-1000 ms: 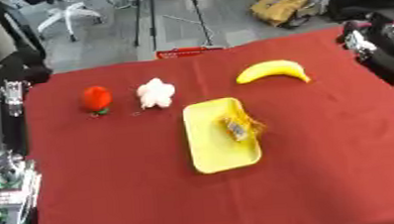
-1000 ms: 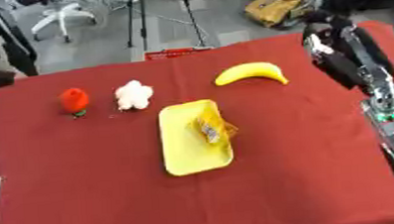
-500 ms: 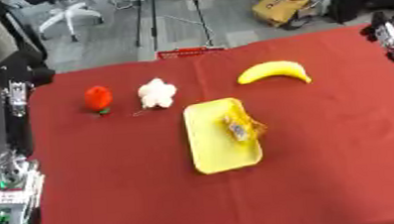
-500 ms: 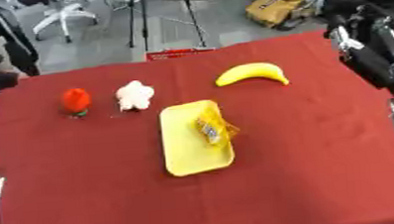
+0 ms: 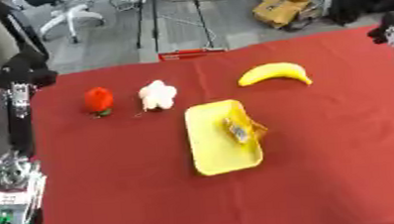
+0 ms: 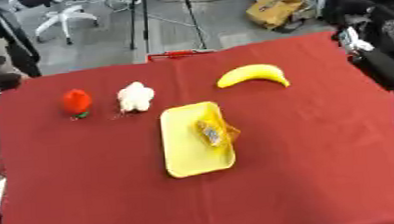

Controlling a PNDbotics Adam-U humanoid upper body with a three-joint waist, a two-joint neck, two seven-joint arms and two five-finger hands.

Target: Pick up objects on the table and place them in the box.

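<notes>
Three objects lay loose on the red table (image 5: 326, 174): a banana (image 5: 275, 72) at the far right, a white flower-shaped piece (image 5: 157, 94) and a red strawberry-like item (image 5: 98, 100) to its left, while the yellow box (image 5: 216, 152) at centre held one small packet (image 5: 237, 129). I could not tell the finger state of the left hand (image 5: 26, 71) at the far left edge or the right hand (image 6: 356, 40) at the far right; neither held anything. I judged the banana best approached from above by the right hand, gripped mid-curve, then lowered beside the packet.
</notes>
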